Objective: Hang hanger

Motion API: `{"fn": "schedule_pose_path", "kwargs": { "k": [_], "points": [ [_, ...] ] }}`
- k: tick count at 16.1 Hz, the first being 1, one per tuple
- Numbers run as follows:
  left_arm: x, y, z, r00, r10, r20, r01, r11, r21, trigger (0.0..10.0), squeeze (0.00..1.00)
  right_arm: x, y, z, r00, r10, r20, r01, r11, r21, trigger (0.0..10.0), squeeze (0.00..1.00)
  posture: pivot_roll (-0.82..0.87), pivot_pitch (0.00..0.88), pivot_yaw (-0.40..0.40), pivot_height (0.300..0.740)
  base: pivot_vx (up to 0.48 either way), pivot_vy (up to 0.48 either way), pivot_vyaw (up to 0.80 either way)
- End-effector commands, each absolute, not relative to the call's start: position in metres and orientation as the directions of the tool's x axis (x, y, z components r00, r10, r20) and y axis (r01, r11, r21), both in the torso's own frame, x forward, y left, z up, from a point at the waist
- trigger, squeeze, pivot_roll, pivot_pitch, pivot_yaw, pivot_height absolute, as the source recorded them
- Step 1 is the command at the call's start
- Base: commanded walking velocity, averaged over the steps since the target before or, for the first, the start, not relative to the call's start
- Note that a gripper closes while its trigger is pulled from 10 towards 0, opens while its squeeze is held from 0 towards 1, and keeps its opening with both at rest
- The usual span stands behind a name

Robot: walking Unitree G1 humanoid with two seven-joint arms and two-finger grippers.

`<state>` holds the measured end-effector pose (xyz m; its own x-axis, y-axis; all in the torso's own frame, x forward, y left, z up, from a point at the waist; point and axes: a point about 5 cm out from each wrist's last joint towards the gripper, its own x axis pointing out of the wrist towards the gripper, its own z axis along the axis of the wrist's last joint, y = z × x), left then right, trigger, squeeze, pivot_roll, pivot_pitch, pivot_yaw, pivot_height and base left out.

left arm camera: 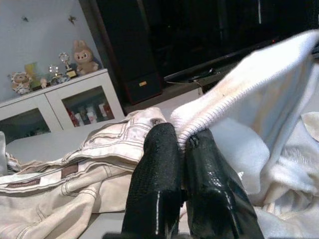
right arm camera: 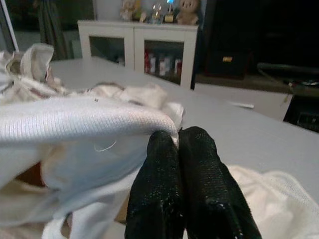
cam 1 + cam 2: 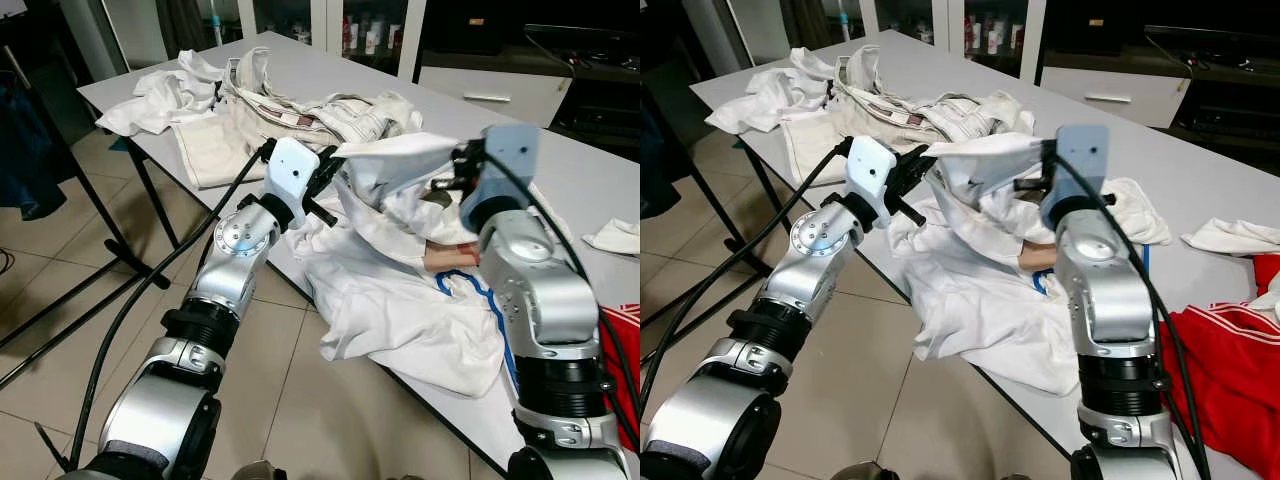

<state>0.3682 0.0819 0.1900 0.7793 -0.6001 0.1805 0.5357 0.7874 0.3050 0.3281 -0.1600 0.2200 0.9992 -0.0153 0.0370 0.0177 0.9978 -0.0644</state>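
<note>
Both grippers hold one white garment [image 3: 400,160] stretched between them above the grey surface [image 3: 590,180]. The left gripper [image 1: 182,144] has its fingers clenched on the ribbed hem; the right gripper [image 2: 177,137] has its fingers clenched on the opposite end. Beneath the garment a blue hanger [image 3: 495,300] lies partly buried in crumpled white cloth [image 3: 400,310]; beige clothes [image 3: 300,115] lie toward the far-left corner

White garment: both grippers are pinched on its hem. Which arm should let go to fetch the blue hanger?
Right, probably. The blue hanger lies beside the right arm, under the white garment. The right gripper sits closer to it; the left gripper could keep the hem stretched.
</note>
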Motion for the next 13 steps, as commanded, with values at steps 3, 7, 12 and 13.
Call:
{"fn": "schedule_pose_path", "kwargs": {
  "k": [3, 7, 12, 13],
  "points": [
    [0.371, 0.088, 0.196, 0.788, -0.580, 0.205, 0.510, 0.802, 0.311, 10.0, 0.00, 0.324, -0.185, 0.227, 0.992, -0.101, 0.082, 0.107, 0.992, -0.064, 0.0, 0.00, -0.04, 0.000, 0.062, 0.723, 0.000, 0.000, 0.00],
    [0.373, 0.099, 0.209, 0.790, -0.550, 0.272, 0.472, 0.828, 0.303, 10.0, 0.72, 0.313, -0.183, 0.216, 0.997, -0.057, 0.062, 0.063, 0.992, -0.106, 0.0, 0.00, -0.04, 0.003, 0.059, 0.723, 0.000, 0.000, 0.00],
    [0.375, 0.094, 0.206, 0.750, -0.635, 0.185, 0.525, 0.742, 0.417, 10.0, 0.00, 0.309, -0.185, 0.219, 0.994, -0.071, 0.082, 0.078, 0.993, -0.093, 0.0, 0.00, -0.05, 0.002, 0.063, 0.723, 0.000, 0.000, 0.00],
    [0.374, 0.094, 0.205, 0.739, -0.651, 0.170, 0.538, 0.724, 0.432, 10.0, 0.00, 0.309, -0.186, 0.220, 0.993, -0.082, 0.087, 0.090, 0.992, -0.089, 0.0, 0.00, -0.04, 0.000, 0.063, 0.723, 0.000, 0.000, 0.00]
  ]
}}
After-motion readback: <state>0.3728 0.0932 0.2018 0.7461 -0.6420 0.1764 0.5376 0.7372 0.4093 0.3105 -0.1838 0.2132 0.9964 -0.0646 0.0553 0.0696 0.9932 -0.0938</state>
